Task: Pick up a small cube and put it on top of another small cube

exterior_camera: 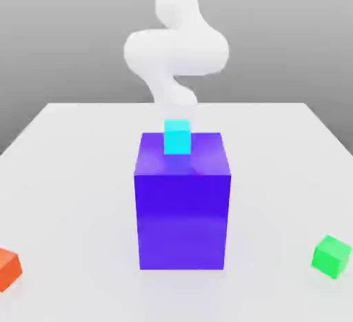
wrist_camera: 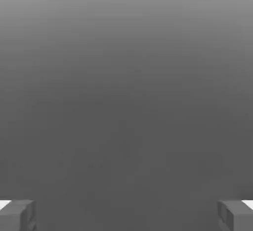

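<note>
The other small cube (exterior_camera: 331, 256), bright green, sits on the white table near the front edge at the exterior view's right. The small cube to pick up is out of view. My white arm (exterior_camera: 176, 52) rises behind the big blue-violet cube (exterior_camera: 182, 203) at the table's middle. In the hand view my gripper (wrist_camera: 126, 215) is open: its two grey fingertips (wrist_camera: 17, 215) stand far apart with nothing between them, against a plain grey background.
A cyan small cube (exterior_camera: 177, 137) rests on top of the big blue-violet cube, near its back edge. An orange small cube (exterior_camera: 8, 269) lies at the front of the table at the exterior view's left. The white table (exterior_camera: 76, 196) spreads wide around the big cube.
</note>
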Controlling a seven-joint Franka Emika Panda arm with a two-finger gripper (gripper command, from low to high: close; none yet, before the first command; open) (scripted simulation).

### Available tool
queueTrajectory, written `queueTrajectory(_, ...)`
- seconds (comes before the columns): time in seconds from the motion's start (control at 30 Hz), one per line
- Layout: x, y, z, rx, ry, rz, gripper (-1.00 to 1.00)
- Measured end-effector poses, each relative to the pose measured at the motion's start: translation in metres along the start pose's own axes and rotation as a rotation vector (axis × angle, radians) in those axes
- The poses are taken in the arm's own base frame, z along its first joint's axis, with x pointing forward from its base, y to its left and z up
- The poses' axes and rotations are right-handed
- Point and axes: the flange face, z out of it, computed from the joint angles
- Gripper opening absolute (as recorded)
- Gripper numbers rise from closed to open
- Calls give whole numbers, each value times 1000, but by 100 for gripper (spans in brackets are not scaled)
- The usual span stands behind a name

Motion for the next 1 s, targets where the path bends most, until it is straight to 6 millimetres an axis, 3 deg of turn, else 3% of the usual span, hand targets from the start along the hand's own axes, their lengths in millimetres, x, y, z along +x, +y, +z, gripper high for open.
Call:
queueTrajectory(0.23, 45, 21, 106, -178, -31, 147, 0)
queueTrajectory(0.47, 82, 74, 211, -337, -70, 301, 0)
queueTrajectory(0.7, 109, 161, 310, -487, -113, 479, 0)
queueTrajectory(1.0, 102, 290, 425, -648, -192, 700, 0)
